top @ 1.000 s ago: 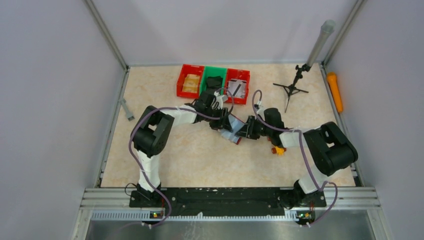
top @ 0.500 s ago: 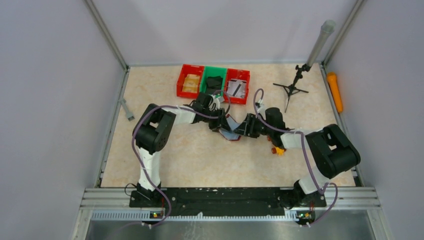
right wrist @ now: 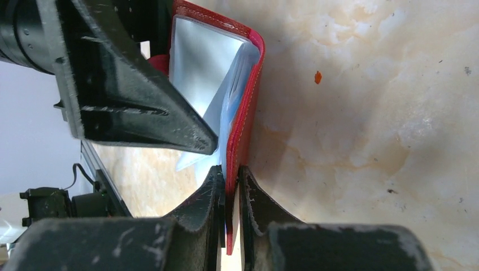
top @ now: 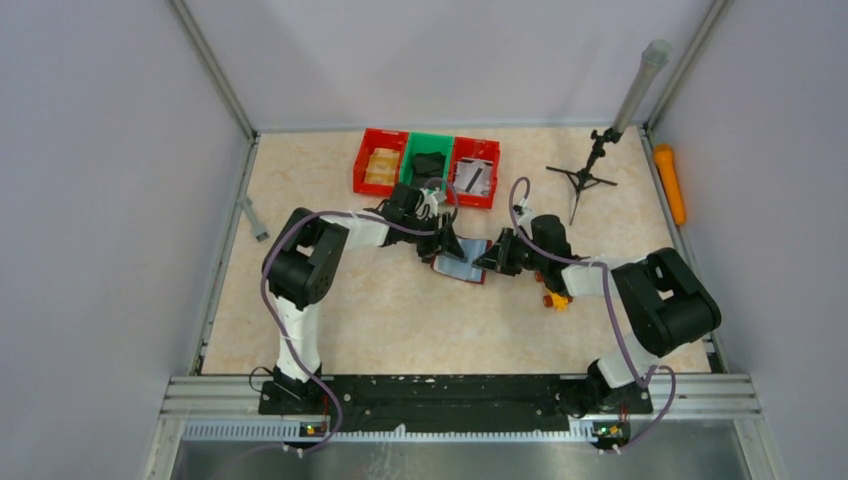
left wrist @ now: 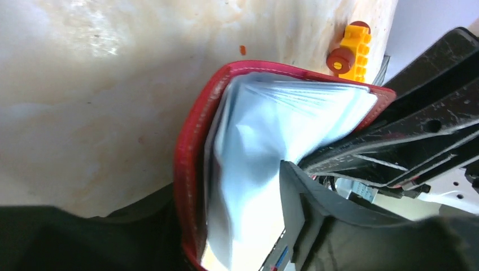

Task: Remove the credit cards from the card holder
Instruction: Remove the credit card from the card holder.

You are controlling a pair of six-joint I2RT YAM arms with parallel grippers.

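While right hand (right wrist: 230, 176) pinches it, card holder (right wrist: 249, 107) gapes.

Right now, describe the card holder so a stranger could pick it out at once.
On the beige table, look just in front of the row of three bins, where the left gripper and right gripper meet. The card holder lies open between them, the right one pinching its cover. Unlike the bins, it is a small dark red wallet with shiny pale-blue sleeves.

The card holder (left wrist: 189, 152) runs off the left wrist view's bottom edge; cards in its sleeves (left wrist: 265, 130) cannot be told.
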